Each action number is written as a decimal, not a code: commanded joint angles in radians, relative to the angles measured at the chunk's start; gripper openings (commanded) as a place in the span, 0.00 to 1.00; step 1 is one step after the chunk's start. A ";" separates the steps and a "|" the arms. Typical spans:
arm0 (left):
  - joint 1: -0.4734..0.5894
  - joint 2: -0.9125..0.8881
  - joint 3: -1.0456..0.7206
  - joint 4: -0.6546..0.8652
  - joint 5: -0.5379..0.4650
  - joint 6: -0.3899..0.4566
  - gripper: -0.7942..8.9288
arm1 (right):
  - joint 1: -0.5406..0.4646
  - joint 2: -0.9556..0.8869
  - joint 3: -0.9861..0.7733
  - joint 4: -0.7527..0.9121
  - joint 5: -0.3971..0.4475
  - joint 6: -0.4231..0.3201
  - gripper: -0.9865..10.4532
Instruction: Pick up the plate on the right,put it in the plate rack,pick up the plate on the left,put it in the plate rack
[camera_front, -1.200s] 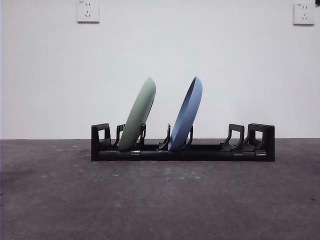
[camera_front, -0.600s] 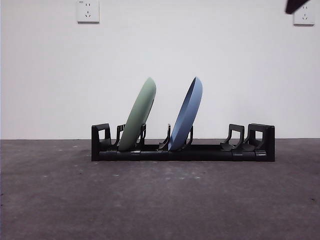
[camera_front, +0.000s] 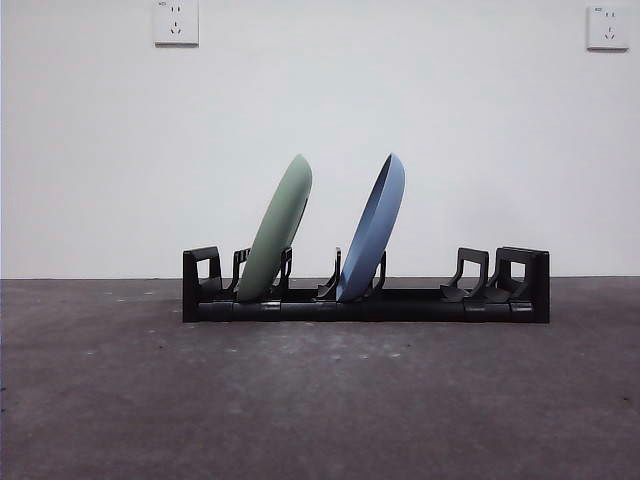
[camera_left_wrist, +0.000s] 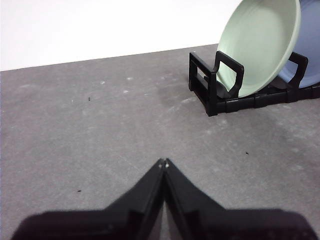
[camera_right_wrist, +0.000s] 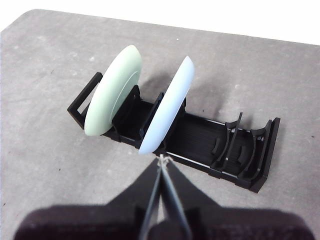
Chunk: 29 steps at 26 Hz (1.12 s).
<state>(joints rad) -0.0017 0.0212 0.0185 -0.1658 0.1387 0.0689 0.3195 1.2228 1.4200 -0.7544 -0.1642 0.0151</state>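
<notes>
The black plate rack (camera_front: 420, 300) lies across the middle of the table in the front view. A green plate (camera_front: 276, 228) leans in its left slot and a blue plate (camera_front: 374, 228) leans in a middle slot; both tilt to the right. My left gripper (camera_left_wrist: 163, 163) is shut and empty over bare table, well apart from the rack (camera_left_wrist: 205, 87) and the green plate (camera_left_wrist: 260, 45). My right gripper (camera_right_wrist: 162, 158) is shut and empty, held high and well back from the blue plate (camera_right_wrist: 167, 112), with the green plate (camera_right_wrist: 112, 90) and rack (camera_right_wrist: 200, 137) below. Neither arm shows in the front view.
Dark grey table surface (camera_front: 320, 400) extends in front of the rack. A white wall with two sockets (camera_front: 176, 22) stands behind. The rack's right end has unfilled prongs (camera_front: 470, 270).
Half a second ago a black arm tip showed at the top right corner of the front view; it is now out of view. The plates and the rack have not moved.
</notes>
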 joint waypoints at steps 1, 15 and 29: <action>0.004 0.001 -0.011 0.006 -0.002 -0.009 0.08 | 0.000 0.003 -0.005 0.007 0.001 0.008 0.09; 0.004 0.003 -0.011 0.006 -0.002 -0.009 0.08 | -0.088 -0.146 -0.022 0.072 0.116 -0.117 0.09; 0.004 0.012 -0.011 0.007 -0.002 -0.009 0.08 | -0.401 -0.801 -0.739 0.510 0.184 -0.132 0.09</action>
<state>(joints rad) -0.0017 0.0330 0.0185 -0.1642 0.1387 0.0666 -0.0807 0.4469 0.7486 -0.2584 0.0166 -0.1062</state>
